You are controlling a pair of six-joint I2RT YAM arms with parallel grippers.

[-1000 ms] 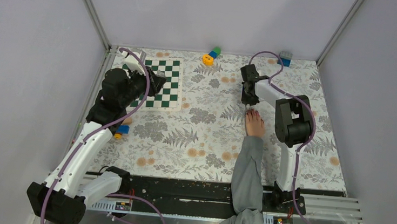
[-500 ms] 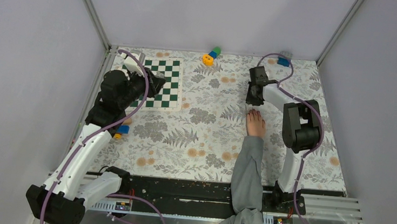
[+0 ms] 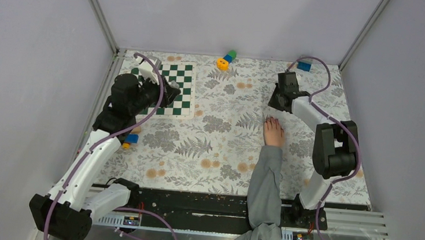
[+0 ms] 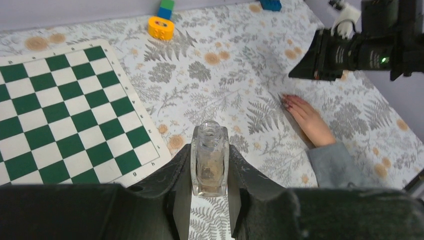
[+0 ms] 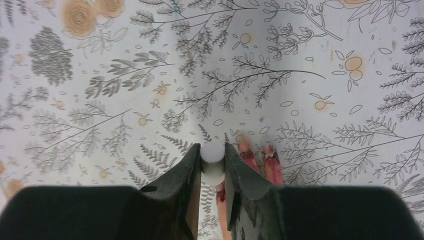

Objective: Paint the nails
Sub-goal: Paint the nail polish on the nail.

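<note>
Nails [image 3: 269,120], dark red, tip the hand [image 3: 273,133], which lies flat with its fingers pointing to 12 o'clock. My right gripper [image 5: 213,149], clamped on a white brush cap [image 5: 213,170], is the nearer one; the nails lie at 7 o'clock from it. My left gripper [image 4: 210,145] pinches the clear bottle [image 4: 210,167], well apart at 9 o'clock.

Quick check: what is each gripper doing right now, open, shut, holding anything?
Left gripper: closed on a small clear glass bottle, upright, no cap on it.
Right gripper: closed on a white round piece.
</note>
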